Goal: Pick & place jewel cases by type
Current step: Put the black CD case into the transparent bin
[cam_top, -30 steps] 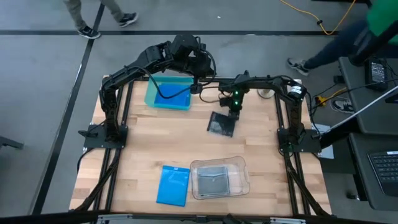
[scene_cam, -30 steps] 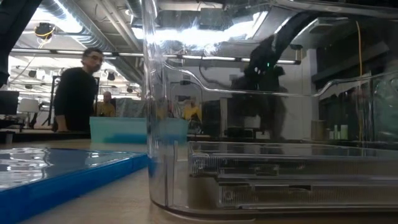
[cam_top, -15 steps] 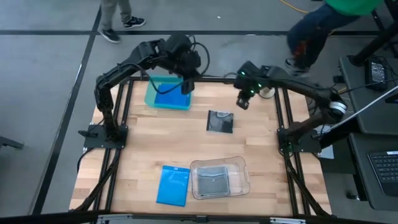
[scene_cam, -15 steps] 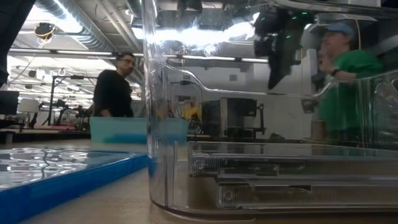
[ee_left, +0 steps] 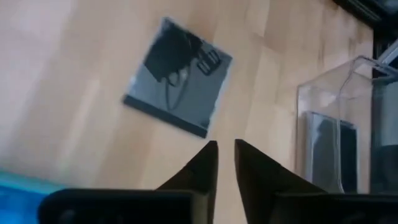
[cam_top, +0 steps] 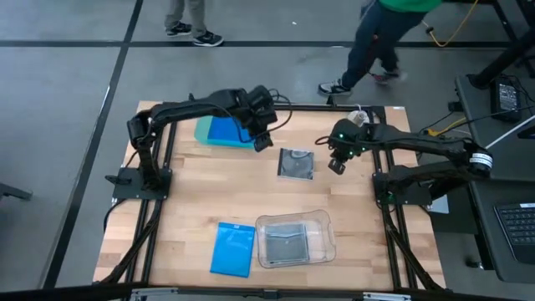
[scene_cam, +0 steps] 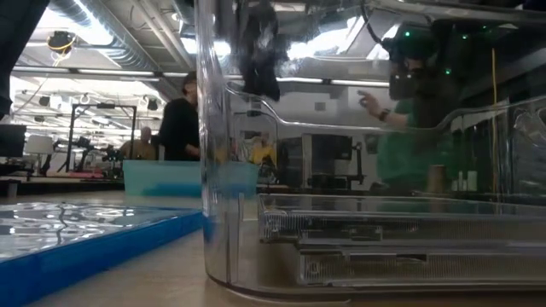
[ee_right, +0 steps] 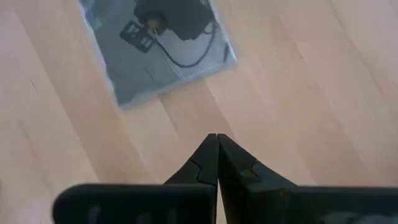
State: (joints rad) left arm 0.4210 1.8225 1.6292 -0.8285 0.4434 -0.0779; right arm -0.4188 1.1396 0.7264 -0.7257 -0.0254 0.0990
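Observation:
A dark grey square jewel case point(cam_top: 296, 163) lies flat on the wooden table point(cam_top: 192, 192), also seen in the left wrist view point(ee_left: 180, 84) and the right wrist view point(ee_right: 158, 53). My left gripper point(cam_top: 264, 140) point(ee_left: 226, 149) hangs just left of it, beside the teal tray point(cam_top: 224, 132) that holds a blue case; its fingers stand a narrow gap apart with nothing between them. My right gripper point(cam_top: 337, 164) point(ee_right: 217, 140) hovers shut just right of the grey case. A blue jewel case point(cam_top: 232, 248) lies near the front edge. Another grey case lies inside the clear tray point(cam_top: 294, 240).
The clear tray's wall point(scene_cam: 358, 170) fills most of the low view, with the blue case point(scene_cam: 77, 239) beside it. People walk on the floor beyond the table's far edge point(cam_top: 376, 33). Bare wood lies between the grey case and the front things.
My left gripper has come down from above the teal tray toward the grey case, rolling as it went. My right gripper has drawn off the grey case, gone up and back, then come to the case's right, still moving slowly. The case, askew before, now lies flat and square.

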